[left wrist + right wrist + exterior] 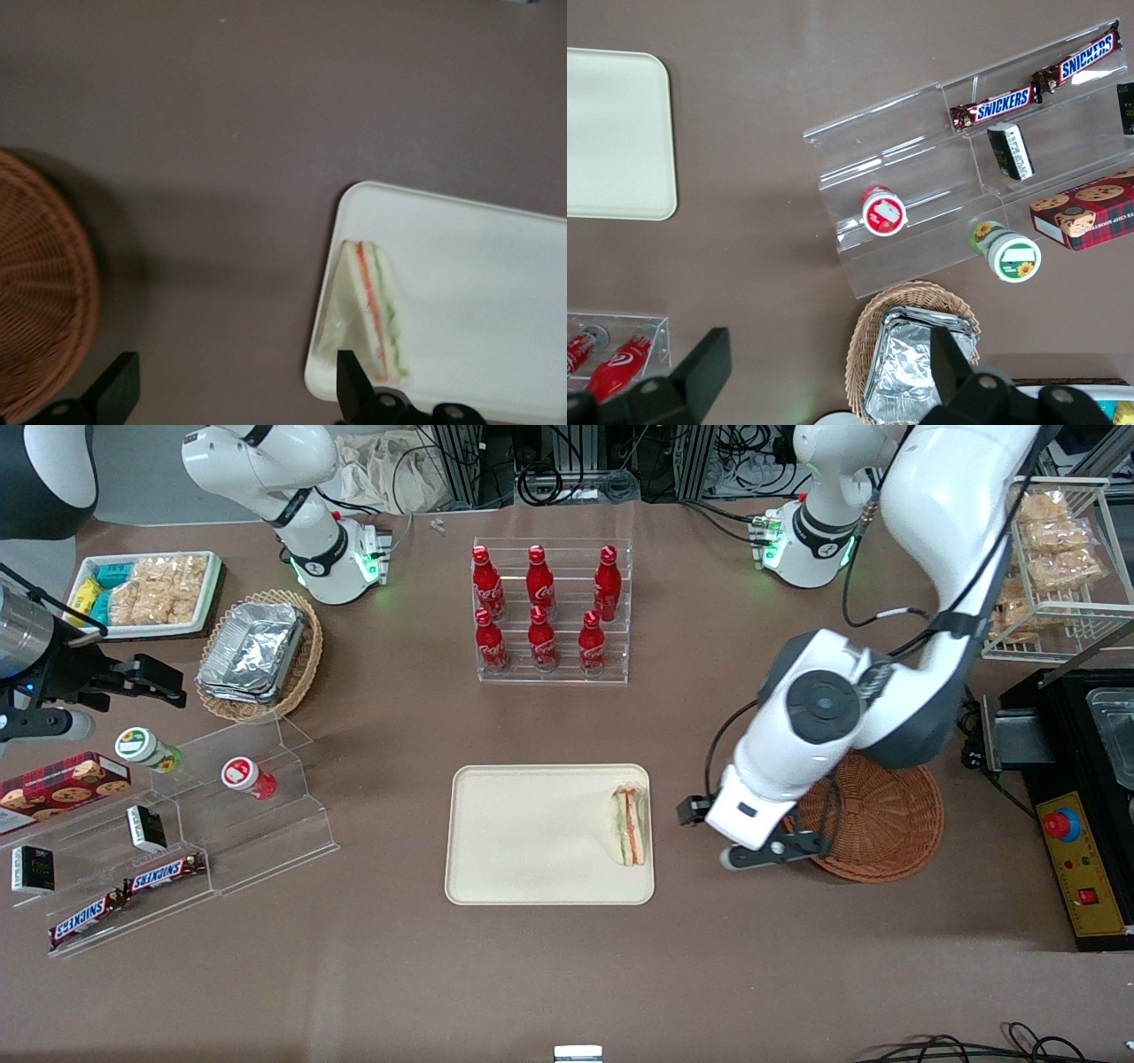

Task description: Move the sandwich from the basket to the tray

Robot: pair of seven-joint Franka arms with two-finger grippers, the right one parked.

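Observation:
The sandwich (630,825) (370,312), a white-bread wedge with orange and green layers, lies on the cream tray (532,837) (478,292) at the edge nearest the working arm. The reddish-brown wicker basket (886,824) (40,283) sits on the table beside the tray, with nothing showing in it. My left gripper (769,854) (232,390) hangs over bare table between tray and basket. It is open, with nothing between its black fingers (115,390).
A clear rack of red cola bottles (551,611) stands farther from the front camera than the tray. An oval basket of foil containers (257,655), a clear stepped shelf with snacks (168,833) and a white snack tray (146,593) lie toward the parked arm's end. A black machine (1085,797) stands beside the wicker basket.

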